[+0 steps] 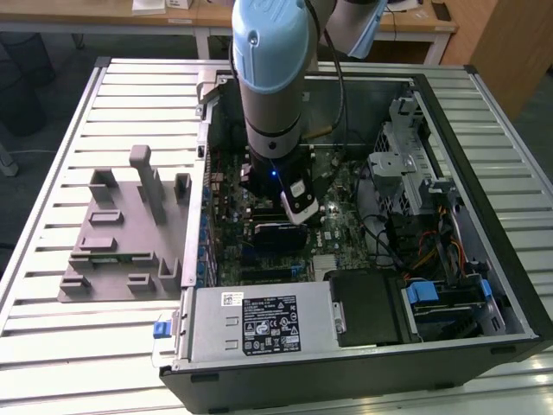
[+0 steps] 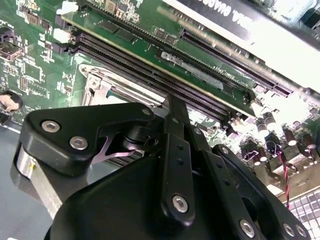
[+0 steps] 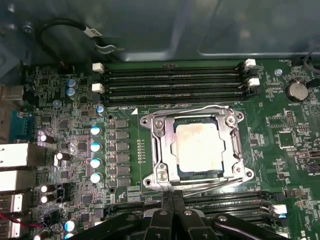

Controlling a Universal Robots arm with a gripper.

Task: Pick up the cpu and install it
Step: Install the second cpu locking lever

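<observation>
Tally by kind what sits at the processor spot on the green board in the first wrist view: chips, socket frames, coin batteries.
Silvery-grey square cpu: 1
Silvery metal socket frame: 1
Round silver coin battery: 0
Total: 2

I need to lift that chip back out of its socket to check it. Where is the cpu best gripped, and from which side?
Probably from straight above, pinching two opposite edges. In the first wrist view the cpu lies flat inside the metal socket frame, so only its silvery top face is exposed. The frame rims it closely on every side, which would likely block any sideways approach.
</observation>
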